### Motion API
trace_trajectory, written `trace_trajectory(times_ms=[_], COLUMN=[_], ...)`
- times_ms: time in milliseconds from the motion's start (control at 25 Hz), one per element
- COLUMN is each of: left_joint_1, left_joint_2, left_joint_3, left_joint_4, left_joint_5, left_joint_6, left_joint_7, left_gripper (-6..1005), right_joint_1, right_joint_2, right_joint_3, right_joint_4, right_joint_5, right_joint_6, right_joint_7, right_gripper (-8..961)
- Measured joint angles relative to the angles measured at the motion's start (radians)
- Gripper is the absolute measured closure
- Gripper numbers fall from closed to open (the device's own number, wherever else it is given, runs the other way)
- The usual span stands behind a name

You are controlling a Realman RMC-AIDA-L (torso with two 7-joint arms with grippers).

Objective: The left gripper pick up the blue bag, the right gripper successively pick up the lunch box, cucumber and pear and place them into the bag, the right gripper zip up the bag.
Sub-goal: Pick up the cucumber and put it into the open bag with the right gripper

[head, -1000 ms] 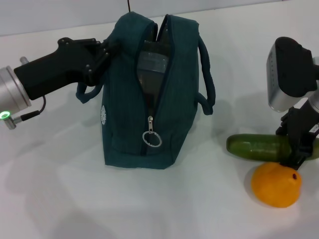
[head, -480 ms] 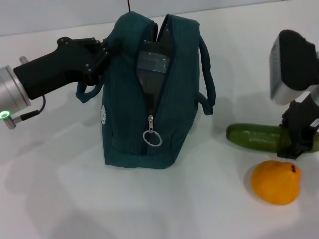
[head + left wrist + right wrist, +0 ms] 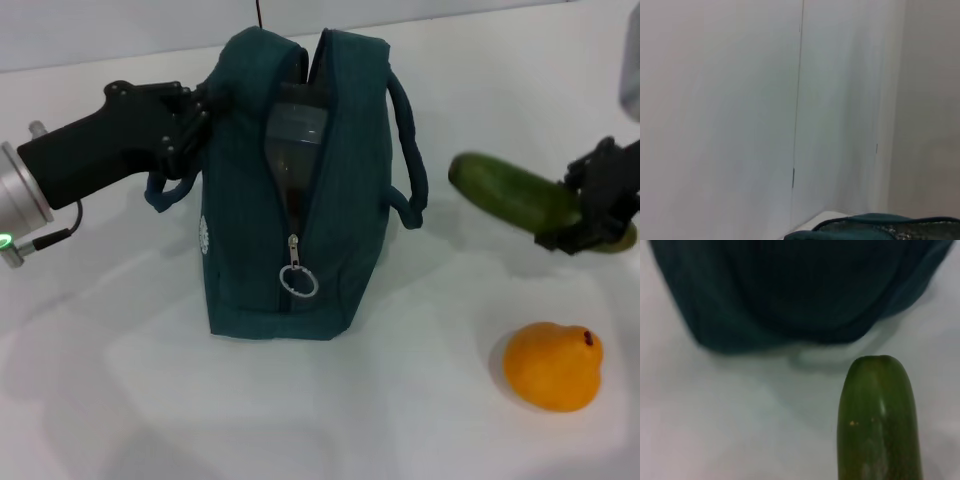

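The blue bag (image 3: 260,250) stands in the middle of the table with its top zipper open. The clear lunch box (image 3: 298,135) shows inside the opening. My left gripper (image 3: 198,118) is shut on the bag's upper left edge by the handle. On the right, my right gripper (image 3: 586,210) is shut on the cucumber (image 3: 505,188), which hangs tilted above the table, its free end toward the bag. The right wrist view shows the cucumber (image 3: 879,420) pointing at the bag (image 3: 790,290). The pear (image 3: 552,366) lies on the table below the cucumber.
A metal ring pull (image 3: 297,283) hangs low on the bag's near end. The bag's right handle (image 3: 408,150) loops out toward the cucumber. The left wrist view shows a white wall and the bag's top edge (image 3: 880,222).
My right gripper has lifted the cucumber off the table, up and away from the pear, tilting it. The pear stays put. The bag and left gripper shifted slightly.
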Motion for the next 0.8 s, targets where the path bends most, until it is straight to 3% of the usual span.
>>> trace_trajectory(times_ms=[160, 240, 280, 360, 560, 600, 800], left_joint_1=[0.013, 0.018, 0.019, 0.019, 0.015, 0.014, 0.012], left_joint_2=[-0.001, -0.001, -0.001, -0.001, 0.0, 0.0, 0.0], left_joint_3=[0.003, 0.003, 0.004, 0.003, 0.005, 0.005, 0.006], left_joint_4=[0.001, 0.001, 0.002, 0.003, 0.002, 0.0, -0.002], left_joint_5=[-0.04, -0.053, -0.057, -0.061, -0.055, -0.054, -0.053], left_joint_6=[0.02, 0.041, 0.05, 0.067, 0.074, 0.074, 0.076], left_joint_7=[0.03, 0.046, 0.048, 0.049, 0.049, 0.049, 0.051], left_gripper=[953, 953, 953, 953, 953, 953, 953], right_joint_1=[-0.043, -0.043, -0.067, -0.082, -0.099, -0.094, -0.051], right_joint_2=[0.0, 0.0, 0.001, 0.002, 0.002, 0.001, -0.002], right_joint_3=[0.101, 0.101, 0.183, 0.205, 0.207, 0.201, 0.177], right_joint_4=[-0.006, -0.006, -0.004, 0.011, 0.127, 0.187, 0.345], right_joint_5=[0.132, 0.132, 0.264, 0.355, 0.656, 0.77, 1.006], right_joint_6=[0.038, 0.038, 0.066, 0.105, 0.182, 0.179, 0.131], right_joint_7=[-0.059, -0.059, -0.102, -0.134, -0.29, -0.349, -0.435], right_gripper=[356, 354, 354, 353, 350, 349, 346])
